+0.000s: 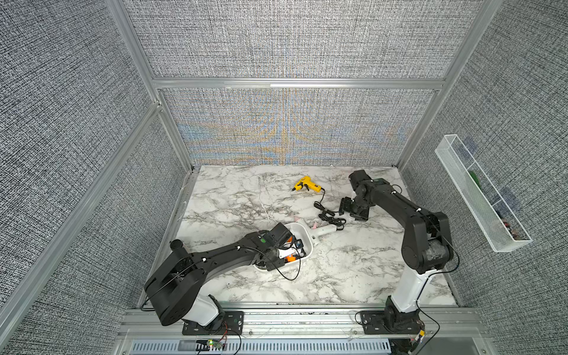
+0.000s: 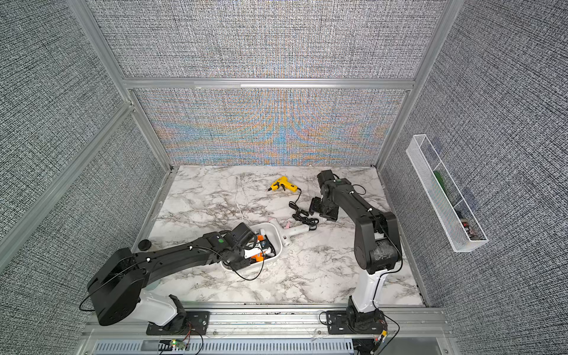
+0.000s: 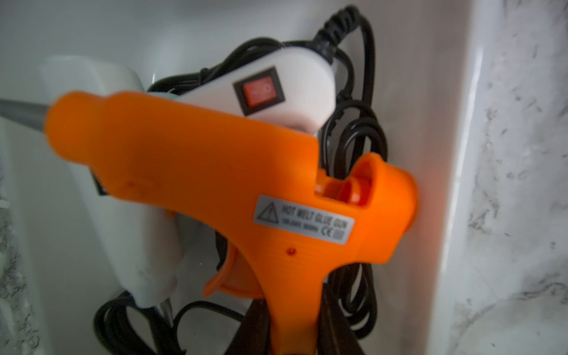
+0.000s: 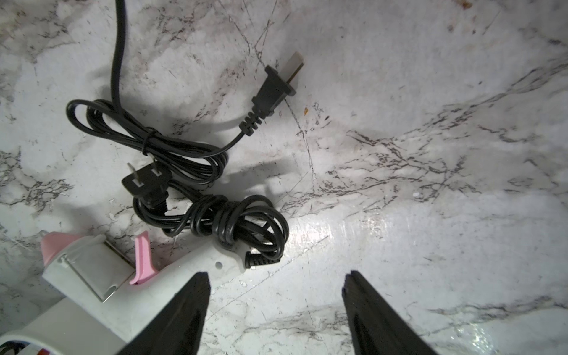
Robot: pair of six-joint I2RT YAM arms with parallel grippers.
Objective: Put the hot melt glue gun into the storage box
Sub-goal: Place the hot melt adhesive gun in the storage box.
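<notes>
Inside the box [image 3: 436, 153], the left fingers [image 3: 256, 329] pinch the handle of the orange gun [image 3: 190, 159], one dark finger on each side. The gun's rear end is against the box wall, and it lies over a white gun [image 3: 295, 76] with a red rocker switch [image 3: 259, 92] and loose black cords [image 3: 353, 138]. Only the left wrist view makes writing readable: a silver label [image 3: 304, 221] on the orange gun carries a warning triangle, "HOT MELT GLUE GUN" and a CE mark, with a smaller line too blurred to read. In both top views the left arm covers much of the box [image 1: 309, 246] [image 2: 278, 242], leaving only scraps of orange in sight. Those views alone show the yellow gun [image 1: 305, 184] [image 2: 283, 184], which lies on the marble worktop [image 1: 338, 276] well beyond the box, toward the back wall. A pink-trigger gun [image 1: 322, 230] lies just off the box's far corner; whether it touches the rim I cannot tell. The right wrist view shows what the top views leave small: that gun's pink trigger, two tied coils [image 4: 233, 224] and two flat-pin plugs [image 4: 273, 92]. The right fingers [image 4: 184, 313] stand spread wide with nothing between them, above bare worktop and farther from the box than the pink-trigger gun.
</notes>
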